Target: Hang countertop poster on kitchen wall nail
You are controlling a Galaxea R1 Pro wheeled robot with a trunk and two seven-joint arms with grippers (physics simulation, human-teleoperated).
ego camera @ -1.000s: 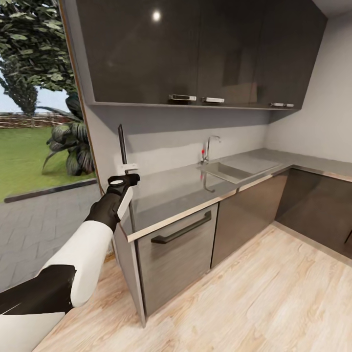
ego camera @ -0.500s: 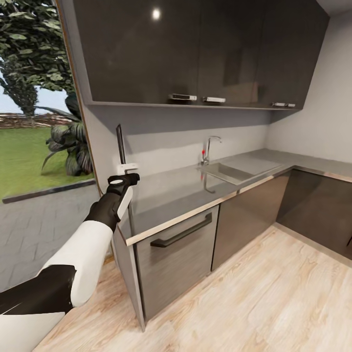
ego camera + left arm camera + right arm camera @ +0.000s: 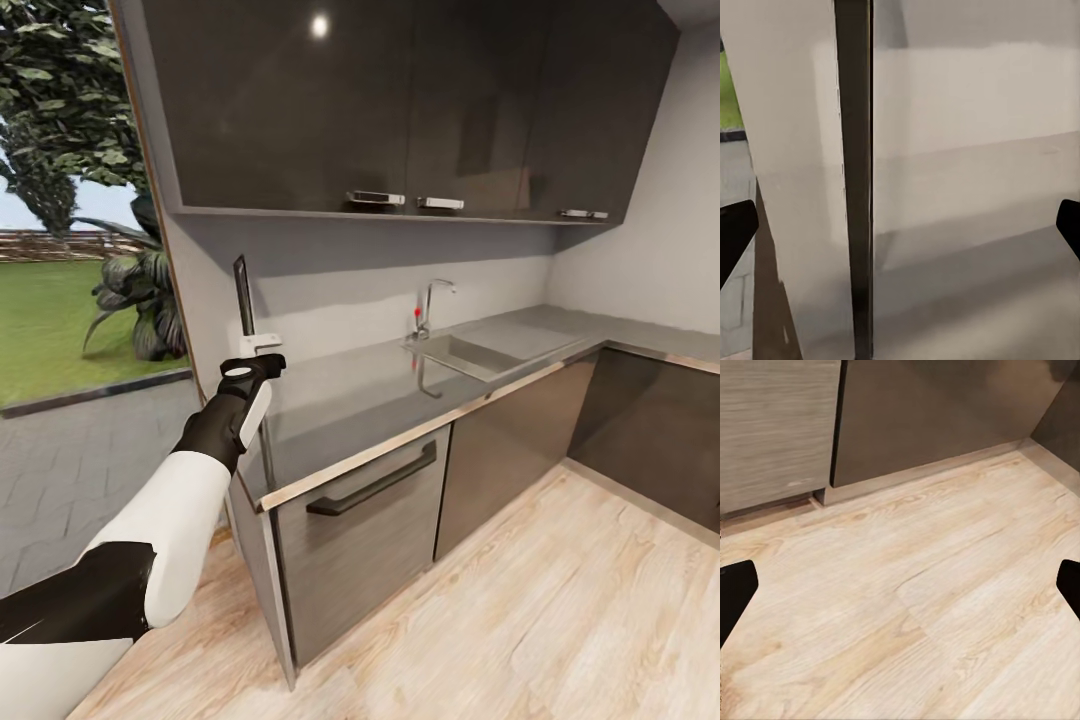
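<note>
From my seat I see my left arm stretched out toward the near end of the long grey glossy countertop [image 3: 370, 390], its black-and-white left gripper [image 3: 262, 352] raised just above the slab's corner. Standing upright at it is the thin black-framed poster [image 3: 243, 296], turned edge-on to the head camera so I read only a dark narrow strip against the pale grey wall; none of its printed face is visible. The gripper's fingers are spread wide at the poster and are not clamped on it. Through the left wrist camera the same frame edge [image 3: 855, 180] runs as a dark vertical bar down the middle, with the two black fingertips [image 3: 735, 232] far out at the picture's sides, so it is not pinched. Further along the countertop lies the inset steel sink [image 3: 462, 353] with its curved chrome tap [image 3: 430, 300] behind it, well apart from the poster. Above hang the glossy dark upper cabinets [image 3: 400, 100]; below the slab is a brushed grey drawer front with a dark bar handle [image 3: 372, 480]. Beyond the arm, a tall glass pane [image 3: 70, 220] shows lawn and leafy plants. The right gripper [image 3: 900, 585] points down over the light wood plank floor [image 3: 915, 607], its dark fingertips spread wide with nothing between them.
</note>
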